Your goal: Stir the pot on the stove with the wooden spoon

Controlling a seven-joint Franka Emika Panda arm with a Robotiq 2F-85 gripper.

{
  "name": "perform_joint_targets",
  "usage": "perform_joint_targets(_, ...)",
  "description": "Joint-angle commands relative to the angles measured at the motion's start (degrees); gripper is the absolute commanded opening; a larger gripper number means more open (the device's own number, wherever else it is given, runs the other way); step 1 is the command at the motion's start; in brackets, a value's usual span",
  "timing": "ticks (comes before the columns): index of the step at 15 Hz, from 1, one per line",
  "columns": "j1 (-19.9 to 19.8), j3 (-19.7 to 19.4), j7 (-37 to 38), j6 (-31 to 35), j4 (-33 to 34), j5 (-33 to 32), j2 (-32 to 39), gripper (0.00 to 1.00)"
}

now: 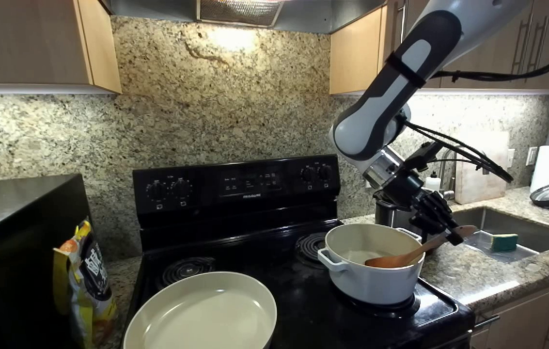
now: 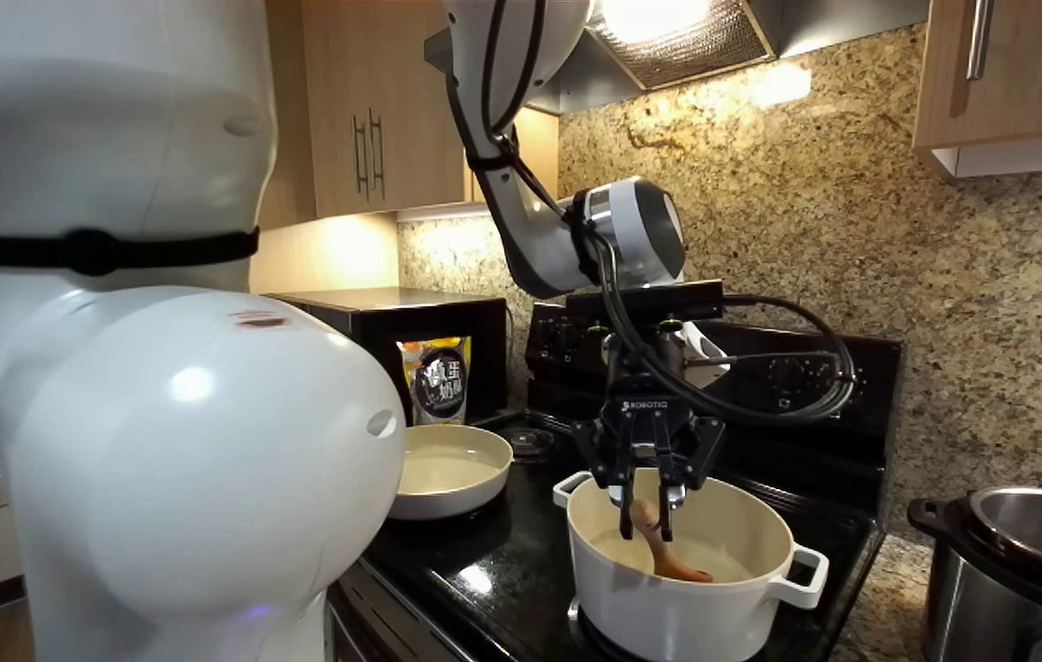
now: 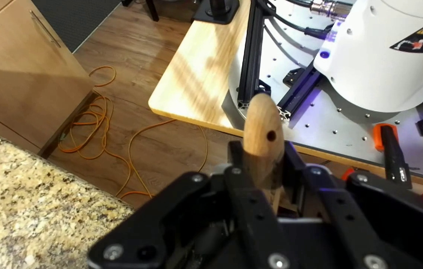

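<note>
The white pot stands on a burner of the black stove; both also show in an exterior view, the pot and the stove top. The wooden spoon leans at a slant over the pot's rim, its bowl end inside the pot. My gripper is shut on the spoon's handle near its end, above the rim. In the wrist view the holed handle end sticks out between the fingers. The pot shows a pale inside; I cannot make out contents.
A large shallow pale dish sits on the stove beside the pot. A steel pot stands on the counter by the stove. A snack bag leans by a black microwave. A sink with a sponge is beyond the gripper.
</note>
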Motion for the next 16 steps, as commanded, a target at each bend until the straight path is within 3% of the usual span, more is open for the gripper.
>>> perform_joint_targets(1, -1.18, -0.57, 1.04, 1.9, 2.39, 0.41, 2.64, 0.07)
perform_joint_targets(8, 0.05, 0.94, 0.57, 2.86, 5.74, 0.49, 5.88, 0.07)
perform_joint_targets(16, 3.03, 4.77, -2.66, 1.71, 1.34, -1.36, 2.46, 0.07)
